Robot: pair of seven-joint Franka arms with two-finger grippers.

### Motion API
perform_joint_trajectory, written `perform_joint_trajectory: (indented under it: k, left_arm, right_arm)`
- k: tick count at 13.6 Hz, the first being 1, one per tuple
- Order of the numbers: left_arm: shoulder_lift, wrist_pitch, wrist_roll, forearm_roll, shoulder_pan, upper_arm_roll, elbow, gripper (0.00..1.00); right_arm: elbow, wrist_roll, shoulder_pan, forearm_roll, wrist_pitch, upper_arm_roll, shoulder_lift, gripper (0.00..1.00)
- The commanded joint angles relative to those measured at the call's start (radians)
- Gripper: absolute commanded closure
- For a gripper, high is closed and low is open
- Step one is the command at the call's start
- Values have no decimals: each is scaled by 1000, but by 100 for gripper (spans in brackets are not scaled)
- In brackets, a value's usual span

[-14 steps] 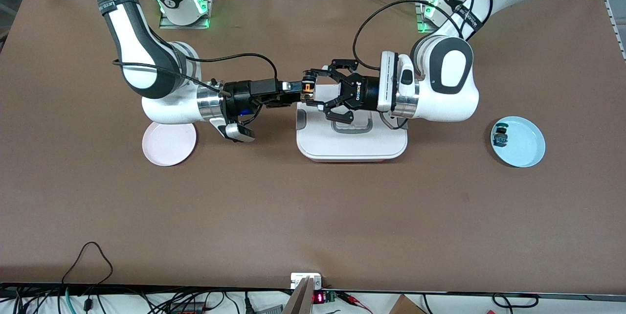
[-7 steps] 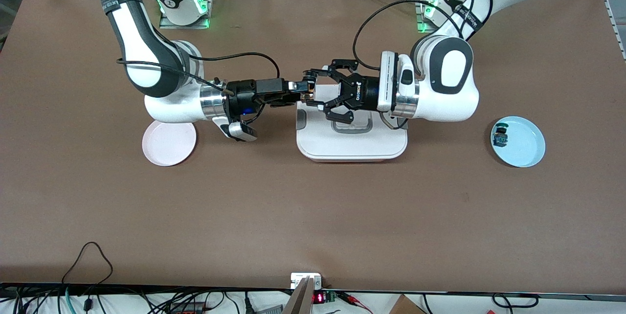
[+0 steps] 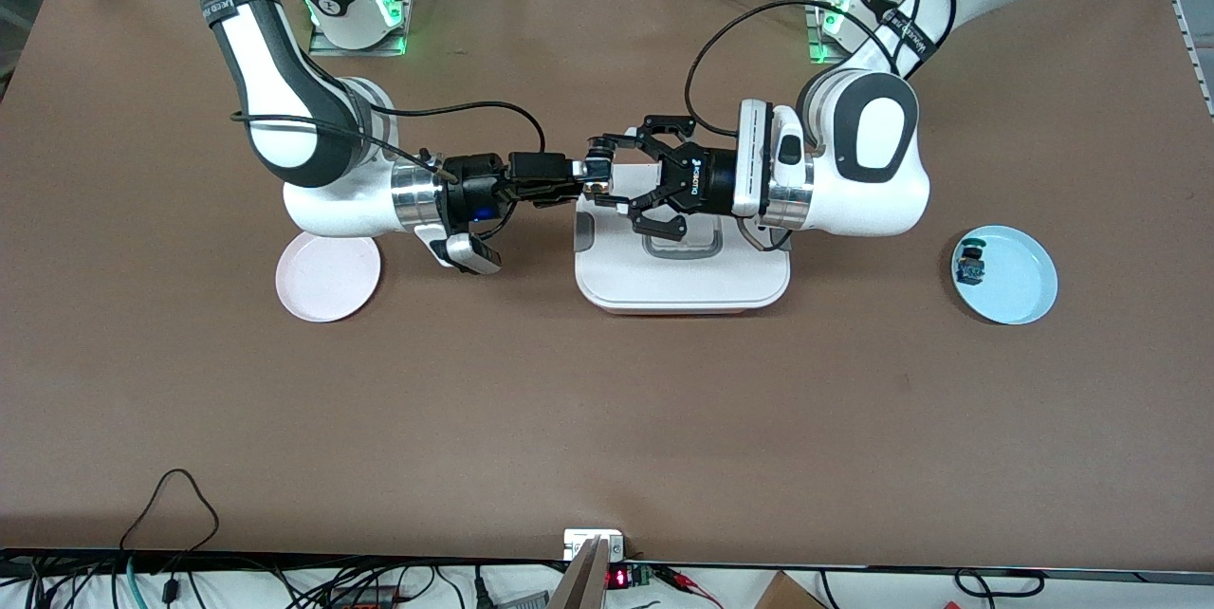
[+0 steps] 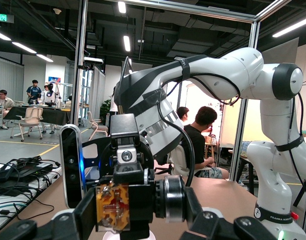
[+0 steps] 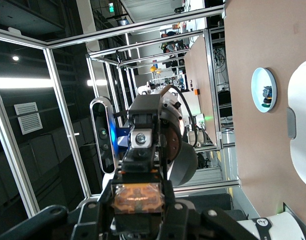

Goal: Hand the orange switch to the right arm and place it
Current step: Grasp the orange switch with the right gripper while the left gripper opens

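The orange switch (image 3: 596,174) hangs in the air between both grippers, over the edge of a white tray (image 3: 683,288) that faces the right arm's end. My left gripper (image 3: 600,175), the wide linkage claw, is shut on it. My right gripper (image 3: 584,180), with slim black fingers, has closed in from the other end, and its fingers lie flush against the switch's sides. The left wrist view shows the switch's orange face (image 4: 113,207) and black body between the left jaws. The right wrist view shows that orange part (image 5: 138,197) tight between the right fingers.
A pink plate (image 3: 327,279) lies under the right arm's wrist. A light blue plate (image 3: 1020,291) at the left arm's end holds the blue-green switch (image 3: 969,265); this plate also shows in the right wrist view (image 5: 260,75).
My right gripper has slid toward the left gripper, and its fingers now cover most of the switch's orange part in the front view. The left arm has stayed still.
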Motion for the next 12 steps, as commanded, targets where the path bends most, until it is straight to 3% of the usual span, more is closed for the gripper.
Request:
perform_joint_trajectory:
  k: [1, 2, 5, 8, 12]
  left_arm:
    - [-22, -14, 30, -34, 22, -10, -23, 68]
    - [-21, -19, 29, -34, 22, -10, -24, 1]
    - [-19, -45, 30, -32, 40, -10, -21, 0]
    - [-10, -187, 43, -8, 118, 0, -24, 0]
    - [11, -382, 44, 141, 244, 51, -23, 0]
  right_arm:
    - [-1, -13, 10, 13, 13, -5, -6, 100]
    - [-3, -13, 12, 13, 13, -5, -6, 100]
    - [-3, -11, 10, 14, 13, -5, -8, 100]
    - [-4, -10, 7, 13, 13, -8, -11, 100]
    - [-6, -11, -1, 11, 13, -11, -11, 100]
